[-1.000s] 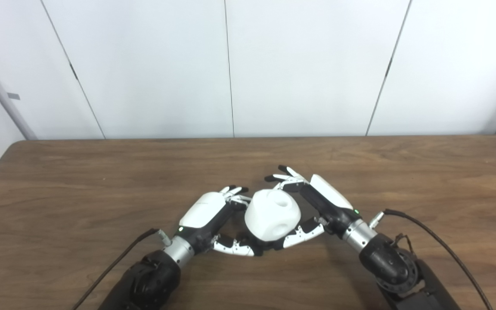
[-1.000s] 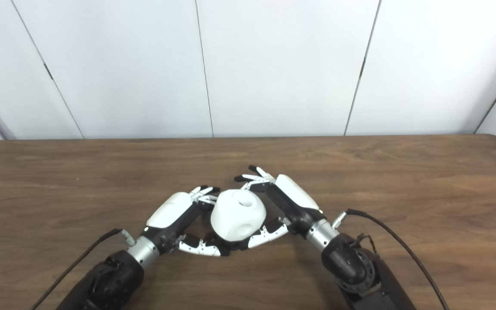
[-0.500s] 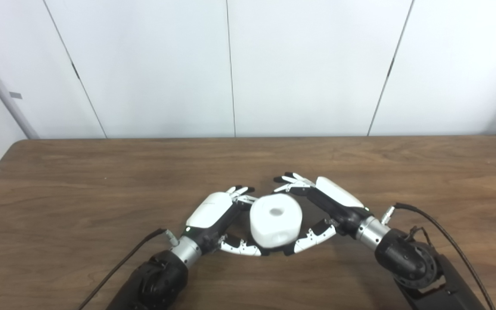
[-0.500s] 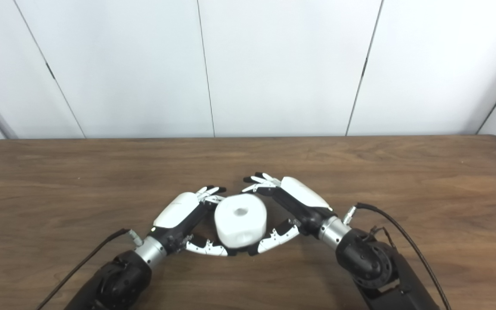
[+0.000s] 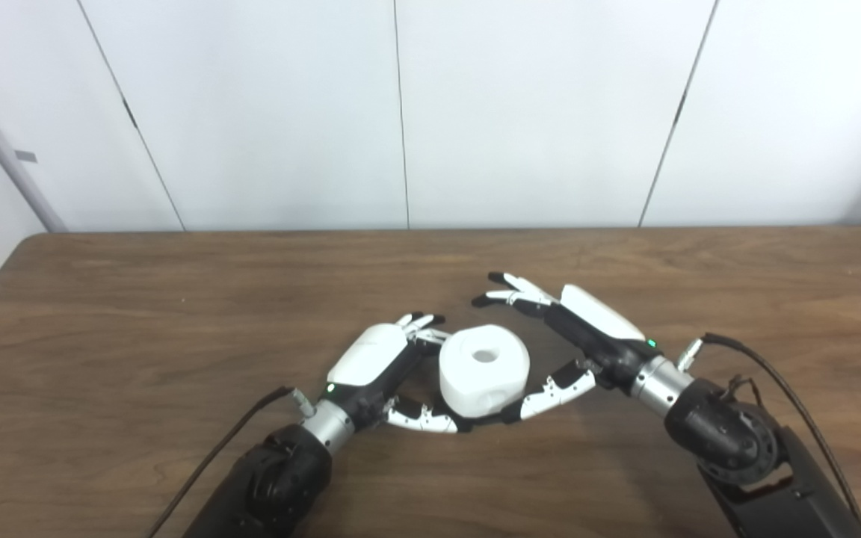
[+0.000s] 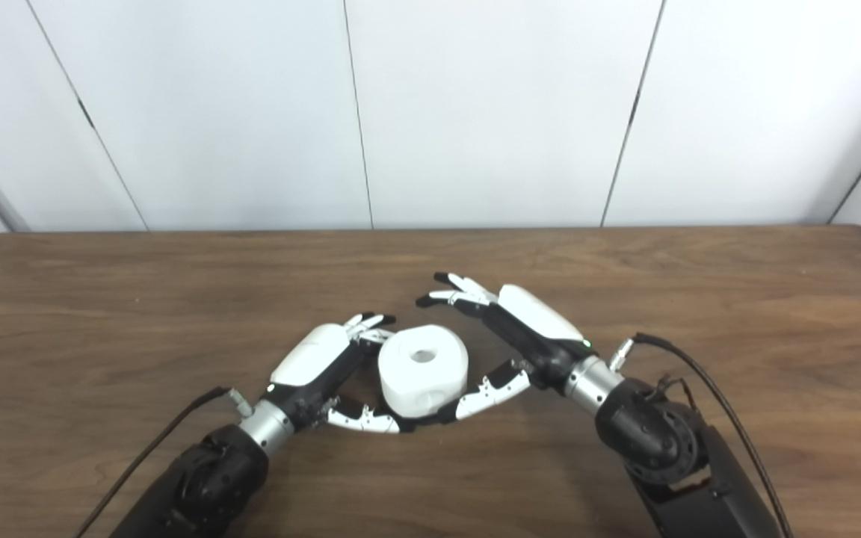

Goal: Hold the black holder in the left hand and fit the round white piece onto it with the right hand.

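Note:
The round white piece [image 5: 484,370] is held upright between my hands, its centre hole facing up. It also shows in the right eye view [image 6: 423,370]. My left hand [image 5: 378,362] cups its left side: the fingers [image 5: 423,329] touch it and the thumb [image 5: 419,420] runs along its front base. The black holder is hidden under the piece and inside that grasp. My right hand [image 5: 587,329] is open on the right. Its fingers [image 5: 509,290] are spread clear behind the piece. Its thumb [image 5: 554,388] lies by the lower right edge.
The brown wooden table [image 5: 176,299] reaches back to a white panelled wall [image 5: 535,112]. A black cable [image 5: 774,381] trails from the right wrist and another [image 5: 214,456] from the left wrist.
The white piece has gone from tilted to upright and settled lower. My right hand has opened, its fingers lifting back away from the piece. The view has shifted slightly.

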Controlling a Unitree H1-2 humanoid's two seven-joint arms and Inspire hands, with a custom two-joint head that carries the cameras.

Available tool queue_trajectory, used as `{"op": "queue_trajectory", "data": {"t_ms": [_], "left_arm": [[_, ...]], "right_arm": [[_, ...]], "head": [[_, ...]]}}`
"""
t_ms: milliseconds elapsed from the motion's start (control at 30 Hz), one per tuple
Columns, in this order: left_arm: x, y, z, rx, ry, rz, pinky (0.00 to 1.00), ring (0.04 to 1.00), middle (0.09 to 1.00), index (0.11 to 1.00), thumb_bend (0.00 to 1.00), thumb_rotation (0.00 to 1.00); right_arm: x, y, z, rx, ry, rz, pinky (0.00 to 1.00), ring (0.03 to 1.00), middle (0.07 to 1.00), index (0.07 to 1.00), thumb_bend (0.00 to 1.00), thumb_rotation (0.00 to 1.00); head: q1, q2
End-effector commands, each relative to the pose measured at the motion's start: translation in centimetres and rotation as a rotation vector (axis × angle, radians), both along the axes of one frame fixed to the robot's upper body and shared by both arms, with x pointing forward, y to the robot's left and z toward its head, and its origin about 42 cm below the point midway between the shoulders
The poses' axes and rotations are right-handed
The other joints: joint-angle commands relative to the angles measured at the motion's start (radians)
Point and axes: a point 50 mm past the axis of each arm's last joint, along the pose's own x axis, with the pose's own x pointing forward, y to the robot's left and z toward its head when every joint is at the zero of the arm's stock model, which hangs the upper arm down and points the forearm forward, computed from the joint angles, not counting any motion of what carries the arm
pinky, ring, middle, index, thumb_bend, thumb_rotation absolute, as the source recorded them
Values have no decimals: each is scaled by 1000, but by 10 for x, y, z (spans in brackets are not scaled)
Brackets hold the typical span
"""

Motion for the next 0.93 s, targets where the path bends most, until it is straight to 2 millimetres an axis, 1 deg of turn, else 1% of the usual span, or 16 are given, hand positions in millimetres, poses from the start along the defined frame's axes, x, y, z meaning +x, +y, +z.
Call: {"op": "queue_trajectory", "data": {"t_ms": [0,67,133,300,400,667,900], "left_arm": [[4,-3,6,7,-23,-22,1000,950,771,481,523,52],[5,-1,6,5,-24,-21,1000,950,769,481,523,51],[5,2,6,5,-22,-18,1000,949,768,481,523,51],[6,14,7,9,-26,-7,1000,950,767,481,523,51],[6,20,8,13,-24,-1,1000,949,768,481,522,50],[7,32,11,48,-24,6,1000,945,770,482,523,50],[8,37,11,47,-20,7,995,932,775,483,523,51]], "right_arm": [[4,-1,21,25,-89,18,959,1000,990,848,893,292],[4,-4,19,24,-84,15,961,1000,989,845,890,281],[3,-8,17,22,-75,9,956,1000,988,857,891,248],[-1,-32,0,-5,-12,-69,921,1000,991,910,892,164],[-3,-42,-8,-7,23,-106,926,1000,994,933,872,100],[-5,-53,-18,21,22,-147,935,1000,989,928,855,36],[-8,-53,-22,29,30,-172,929,1000,990,929,856,1]], "head": [[-5,-4],[-9,-6],[-13,-10],[-28,-21],[-36,-24],[-60,-33],[-74,-40]]}}
